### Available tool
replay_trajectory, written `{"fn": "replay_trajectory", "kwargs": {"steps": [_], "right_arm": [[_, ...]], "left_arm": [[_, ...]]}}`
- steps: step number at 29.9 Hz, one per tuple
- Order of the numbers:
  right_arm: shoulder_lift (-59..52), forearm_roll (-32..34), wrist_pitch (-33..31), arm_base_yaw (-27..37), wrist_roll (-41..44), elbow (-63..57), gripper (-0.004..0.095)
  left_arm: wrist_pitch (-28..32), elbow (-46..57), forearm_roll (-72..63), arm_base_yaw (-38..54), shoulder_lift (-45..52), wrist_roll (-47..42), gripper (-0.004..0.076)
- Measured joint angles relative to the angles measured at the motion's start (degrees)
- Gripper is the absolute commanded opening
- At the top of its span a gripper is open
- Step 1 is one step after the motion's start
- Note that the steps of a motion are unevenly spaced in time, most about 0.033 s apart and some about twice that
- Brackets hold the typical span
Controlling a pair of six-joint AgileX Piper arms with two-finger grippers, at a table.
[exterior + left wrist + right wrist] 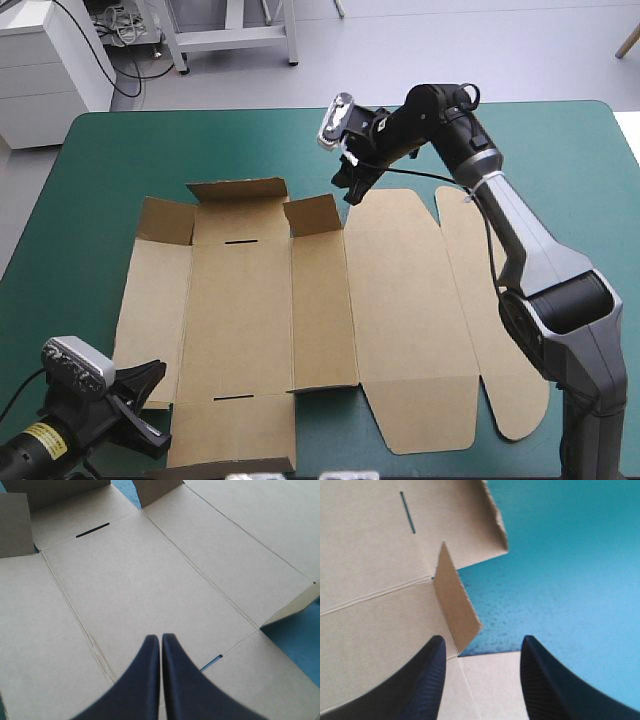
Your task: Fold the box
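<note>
So the box (300,320) is lying mostly flat on the table (90,150), early days I'd say: right gripper (353,188) hangs spread open by the half-raised far flap (315,215), left gripper (161,636) pressed together over the near panel, so next the right one needs to move away right, to the far end of the rightmost panel.

I read the box (260,320) as plain brown board all over, unprinted, marked only by faint crease lines and two thin dark slots (240,242). The slot toward the table's near edge shows a sliver of teal-green through it. The table cover (560,150) is an even teal-green, faintly speckled close under the right gripper (481,640). That gripper is black and finely ribbed; the left gripper (160,638) is black too. The right arm (560,290) is grey with black joints. The left arm (20,458) carries a yellow label (40,437).
</note>
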State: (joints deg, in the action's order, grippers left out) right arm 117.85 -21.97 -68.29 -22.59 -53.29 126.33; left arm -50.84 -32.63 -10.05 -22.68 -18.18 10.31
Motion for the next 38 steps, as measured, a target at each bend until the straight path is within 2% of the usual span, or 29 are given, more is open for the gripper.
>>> {"fn": "replay_trajectory", "kwargs": {"steps": [5,6,13,19,23,31,38], "right_arm": [[-3.6,2.7,-0.4,2.9,11.8,0.0,0.0001],[-4.1,3.4,-0.4,3.5,14.3,0.0,-0.0018],[-5.9,11.3,-0.8,7.4,28.8,0.0,-0.0016],[-8.3,17.3,-1.0,10.5,36.2,-0.6,-0.0016],[-12.7,17.5,-1.0,12.4,37.7,-5.4,-0.0016],[-22.9,17.7,-0.9,16.1,37.6,-25.4,-0.0016],[-32.3,17.5,-0.7,16.4,36.2,-40.1,-0.0016]], "left_arm": [[0.0,0.0,-0.1,0.0,0.0,0.0,-0.0008],[0.0,0.0,-0.1,0.0,0.0,0.0,-0.0008],[0.0,0.0,-0.2,0.0,0.0,0.0,-0.0008],[0.0,0.0,-0.2,0.0,0.0,-0.5,-0.0008],[0.1,0.0,-0.2,0.0,0.0,-1.9,-0.0008],[0.1,-0.3,0.5,0.0,-0.4,-3.9,-0.0008],[0.1,-5.1,3.9,0.0,-8.2,-5.9,-0.0008]]}}
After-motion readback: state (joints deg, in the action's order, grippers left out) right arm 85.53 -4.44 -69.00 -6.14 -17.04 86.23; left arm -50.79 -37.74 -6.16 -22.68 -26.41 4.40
